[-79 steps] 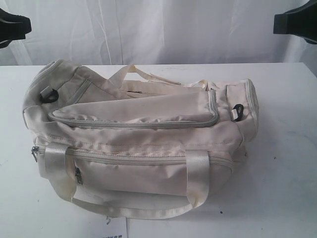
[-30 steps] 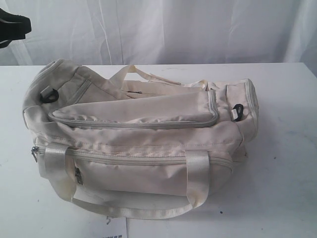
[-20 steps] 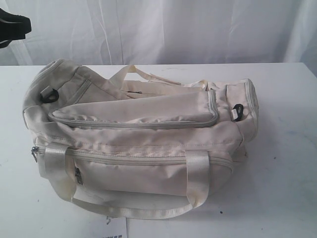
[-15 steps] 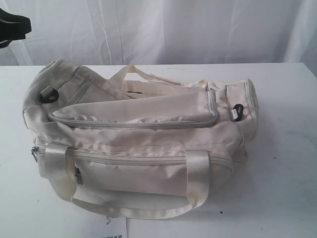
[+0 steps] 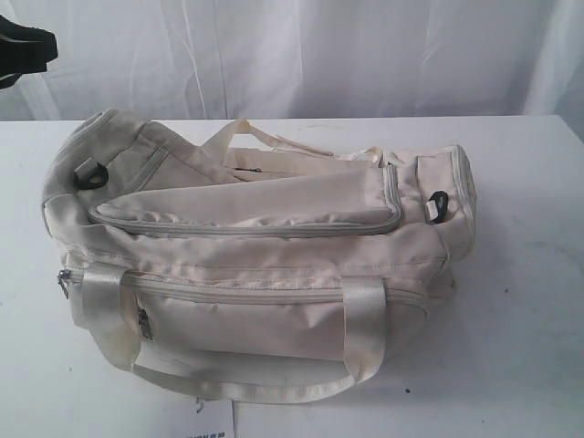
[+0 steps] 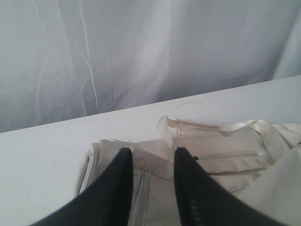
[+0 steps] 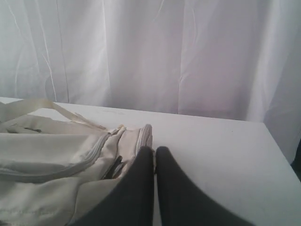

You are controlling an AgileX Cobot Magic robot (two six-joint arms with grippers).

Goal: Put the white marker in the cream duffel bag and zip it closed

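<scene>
With the marker nowhere in sight, the left gripper [image 6: 153, 151], spread and empty over the bag's [image 5: 255, 265] left end, should trace the zip [image 5: 246, 228] before dropping, while the right gripper [image 7: 154, 149] is pressed together.

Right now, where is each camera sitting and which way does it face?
Exterior view: raised, looking down on the large soft cream fabric duffel bag on the white table; a black arm part shows top left.
Left wrist view: above one bag end, facing the white curtain; left gripper open, empty.
Right wrist view: above the other end, facing the curtain; right gripper shut.
Both wrist views share bag, table, curtain.
</scene>
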